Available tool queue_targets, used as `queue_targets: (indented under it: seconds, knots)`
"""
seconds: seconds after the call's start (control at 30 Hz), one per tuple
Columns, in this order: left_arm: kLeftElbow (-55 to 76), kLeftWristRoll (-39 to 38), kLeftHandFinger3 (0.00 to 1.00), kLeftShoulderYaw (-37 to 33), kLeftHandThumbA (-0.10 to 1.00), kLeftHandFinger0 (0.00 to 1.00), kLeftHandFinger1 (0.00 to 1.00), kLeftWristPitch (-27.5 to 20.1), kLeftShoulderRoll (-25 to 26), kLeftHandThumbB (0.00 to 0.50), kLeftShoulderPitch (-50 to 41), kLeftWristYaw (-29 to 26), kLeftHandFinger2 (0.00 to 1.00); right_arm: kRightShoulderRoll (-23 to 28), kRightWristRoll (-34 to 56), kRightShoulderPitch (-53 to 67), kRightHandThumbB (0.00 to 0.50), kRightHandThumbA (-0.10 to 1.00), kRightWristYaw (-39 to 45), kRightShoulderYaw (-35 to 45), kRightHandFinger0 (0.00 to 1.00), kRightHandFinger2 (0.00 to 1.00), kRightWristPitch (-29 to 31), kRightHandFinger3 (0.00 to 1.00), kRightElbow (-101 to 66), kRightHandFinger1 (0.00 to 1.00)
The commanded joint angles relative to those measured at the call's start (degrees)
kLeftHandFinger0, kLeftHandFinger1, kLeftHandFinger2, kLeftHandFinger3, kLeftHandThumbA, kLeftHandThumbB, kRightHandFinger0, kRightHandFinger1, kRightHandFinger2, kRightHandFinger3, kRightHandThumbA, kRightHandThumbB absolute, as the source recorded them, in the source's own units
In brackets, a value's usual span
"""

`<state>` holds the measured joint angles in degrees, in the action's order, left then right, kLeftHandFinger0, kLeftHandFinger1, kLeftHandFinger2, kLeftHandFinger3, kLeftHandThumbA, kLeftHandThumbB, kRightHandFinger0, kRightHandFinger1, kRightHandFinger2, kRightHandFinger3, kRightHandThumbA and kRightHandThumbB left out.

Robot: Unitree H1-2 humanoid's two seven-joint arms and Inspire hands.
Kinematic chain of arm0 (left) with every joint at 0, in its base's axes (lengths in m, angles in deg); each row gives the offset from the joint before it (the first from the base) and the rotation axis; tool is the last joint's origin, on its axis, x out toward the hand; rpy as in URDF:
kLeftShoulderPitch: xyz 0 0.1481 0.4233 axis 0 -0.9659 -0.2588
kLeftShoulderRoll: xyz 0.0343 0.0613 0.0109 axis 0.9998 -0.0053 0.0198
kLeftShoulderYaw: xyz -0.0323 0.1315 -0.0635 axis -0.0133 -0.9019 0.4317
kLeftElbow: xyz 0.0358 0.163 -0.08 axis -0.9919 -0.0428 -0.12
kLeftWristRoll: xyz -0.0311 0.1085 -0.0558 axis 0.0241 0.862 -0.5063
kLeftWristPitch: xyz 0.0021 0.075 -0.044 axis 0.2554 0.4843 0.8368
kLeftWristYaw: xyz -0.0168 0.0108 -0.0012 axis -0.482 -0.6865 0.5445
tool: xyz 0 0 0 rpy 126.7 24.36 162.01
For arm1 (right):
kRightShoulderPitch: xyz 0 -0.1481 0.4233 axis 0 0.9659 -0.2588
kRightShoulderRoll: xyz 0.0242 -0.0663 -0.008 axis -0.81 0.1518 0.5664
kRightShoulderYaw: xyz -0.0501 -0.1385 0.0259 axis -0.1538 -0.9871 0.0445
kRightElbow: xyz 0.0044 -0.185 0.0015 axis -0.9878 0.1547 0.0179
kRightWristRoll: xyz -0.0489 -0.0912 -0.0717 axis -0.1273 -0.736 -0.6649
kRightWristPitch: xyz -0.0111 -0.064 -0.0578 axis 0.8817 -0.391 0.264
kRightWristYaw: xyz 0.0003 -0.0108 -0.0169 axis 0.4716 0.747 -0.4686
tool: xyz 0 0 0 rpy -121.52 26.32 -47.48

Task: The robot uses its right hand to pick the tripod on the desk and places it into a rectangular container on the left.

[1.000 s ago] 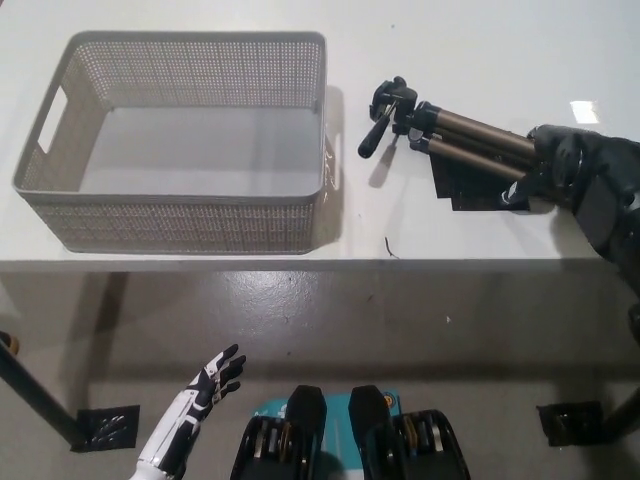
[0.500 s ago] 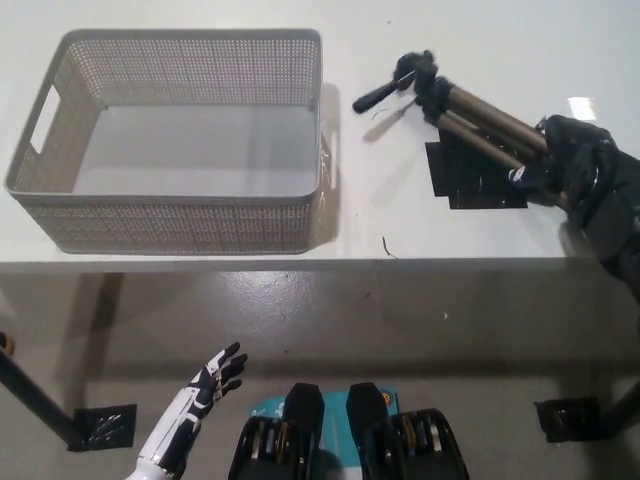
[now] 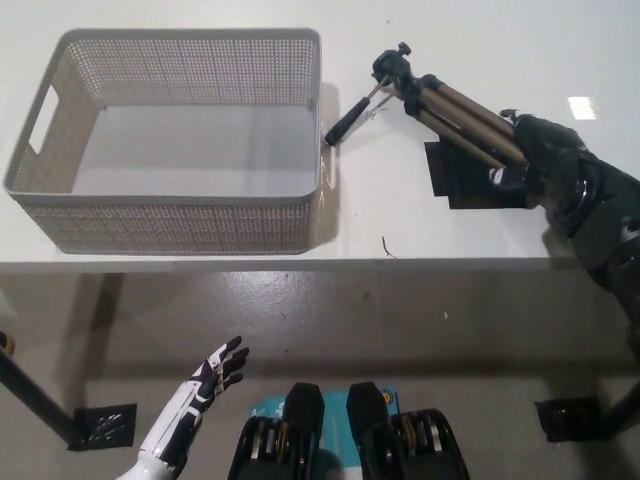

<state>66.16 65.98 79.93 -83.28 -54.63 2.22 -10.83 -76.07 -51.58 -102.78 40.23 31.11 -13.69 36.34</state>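
A folded tripod (image 3: 445, 105) with bronze legs and a black head hangs above the white desk (image 3: 470, 240), tilted with its head toward the upper left. My black right hand (image 3: 535, 155) is shut on the legs at the right. The tripod's black handle (image 3: 348, 112) reaches down to the right rim of the grey perforated rectangular basket (image 3: 170, 140), which stands empty on the desk's left part. My white left hand (image 3: 205, 385) rests open below the desk edge at the lower left.
A black square mat (image 3: 470, 185) lies on the desk under the tripod. A small dark scrap (image 3: 387, 247) sits near the desk's front edge. Below the desk, a table leg and its black foot plates (image 3: 105, 425) stand on the grey floor.
My right hand has carried the tripod left toward the basket. Its handle has swung downward, and its tip is now at the basket's right rim. The left hand stays put.
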Motion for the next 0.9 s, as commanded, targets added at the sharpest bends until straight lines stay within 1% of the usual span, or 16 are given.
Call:
queue_targets:
  seconds: [0.0,0.07,0.13,0.17,0.2,0.27,0.3,0.33,0.37,0.43,0.5,0.53,0.7,0.73,0.83,0.87]
  knots:
    - [0.3,-0.6,1.00,-0.3,1.00,1.00,1.00,-1.8,0.7,0.500,-0.3,0.9,1.00,1.1,2.2,-3.7,0.133,-0.10,-1.7,1.9,0.36,1.00,4.0,1.00,-1.4,0.95]
    - [0.5,0.0,1.00,-0.4,1.00,1.00,1.00,-1.7,0.8,0.500,-0.3,0.7,1.00,1.6,2.3,-4.3,0.139,-0.10,-2.0,2.3,0.36,1.00,5.7,1.00,-1.7,0.91]
    - [0.6,-0.2,1.00,-0.4,1.00,1.00,1.00,-1.3,0.8,0.500,-0.7,0.7,1.00,1.8,2.1,-4.8,0.133,-0.10,-2.0,2.5,0.21,1.00,6.1,1.00,-1.8,0.78]
    - [0.9,-0.4,1.00,-0.4,1.00,1.00,1.00,-0.8,0.8,0.500,-0.7,0.8,1.00,1.9,2.1,-5.3,0.123,-0.10,-2.1,2.6,0.17,1.00,5.9,1.00,-1.9,0.75]
    - [1.1,-0.5,1.00,-0.3,1.00,1.00,1.00,-0.4,0.8,0.500,-0.6,0.8,1.00,1.9,2.2,-5.7,0.122,-0.10,-2.0,2.8,0.16,1.00,6.1,1.00,-2.0,0.75]
    - [0.9,-0.7,1.00,-0.2,1.00,1.00,1.00,-0.7,0.7,0.500,-0.9,0.7,1.00,1.9,2.7,-6.4,0.125,-0.10,-2.0,3.5,0.23,1.00,6.5,1.00,-2.4,0.79]
    - [0.8,-1.1,1.00,-0.1,1.00,1.00,1.00,-0.6,0.7,0.500,-0.8,1.0,1.00,2.2,2.3,-7.0,0.133,-0.10,-2.6,3.4,0.22,1.00,7.0,1.00,-2.6,0.76]
    - [0.6,-1.1,1.00,-0.1,1.00,1.00,1.00,-0.7,0.7,0.500,-0.8,0.9,1.00,2.3,2.0,-7.2,0.166,-0.10,-3.5,3.3,0.20,0.98,7.9,0.96,-2.8,0.70]
    - [0.6,-0.9,1.00,-0.1,1.00,1.00,1.00,-0.9,0.6,0.500,-0.8,0.8,1.00,2.6,2.2,-7.4,0.169,-0.10,-4.1,3.6,0.16,0.91,9.0,0.88,-3.1,0.60]
    - [0.7,-0.7,1.00,0.0,1.00,1.00,1.00,-1.1,0.7,0.500,-1.1,0.5,1.00,2.8,3.4,-8.4,0.165,-0.10,-2.9,4.9,0.08,0.84,9.4,0.85,-3.5,0.53]
    - [0.4,-0.3,1.00,0.1,1.00,1.00,1.00,-1.6,0.7,0.500,-0.8,0.2,1.00,3.2,4.2,-9.6,0.150,-0.10,-2.5,6.1,0.05,0.83,9.3,0.86,-4.1,0.54]
    - [0.2,-0.3,1.00,0.2,1.00,1.00,1.00,-1.9,0.6,0.500,-0.8,0.0,1.00,3.4,5.0,-10.3,0.137,-0.10,-1.8,7.2,0.05,0.88,9.1,0.94,-4.7,0.56]
    - [0.2,-0.8,1.00,0.3,1.00,1.00,1.00,-2.0,0.5,0.500,-1.2,0.3,1.00,4.3,4.7,-12.3,0.098,-0.10,-0.6,8.6,0.09,0.98,6.8,0.94,-6.7,0.63]
    - [0.2,-0.9,1.00,0.3,1.00,1.00,1.00,-2.0,0.5,0.500,-1.3,0.3,1.00,4.4,4.2,-12.4,0.101,-0.10,-0.7,8.5,0.08,0.97,6.4,0.93,-7.0,0.62]
    - [-0.3,-0.4,1.00,0.3,1.00,1.00,1.00,-2.7,0.3,0.500,-1.3,-0.2,1.00,4.9,4.6,-12.6,0.124,-0.10,-0.9,9.2,0.02,0.88,7.3,0.78,-7.6,0.55]
    - [-0.4,-0.5,1.00,0.4,1.00,1.00,1.00,-2.8,0.2,0.500,-1.4,-0.2,1.00,4.9,4.7,-12.8,0.123,-0.10,-0.9,9.4,0.02,0.88,6.9,0.78,-7.6,0.55]
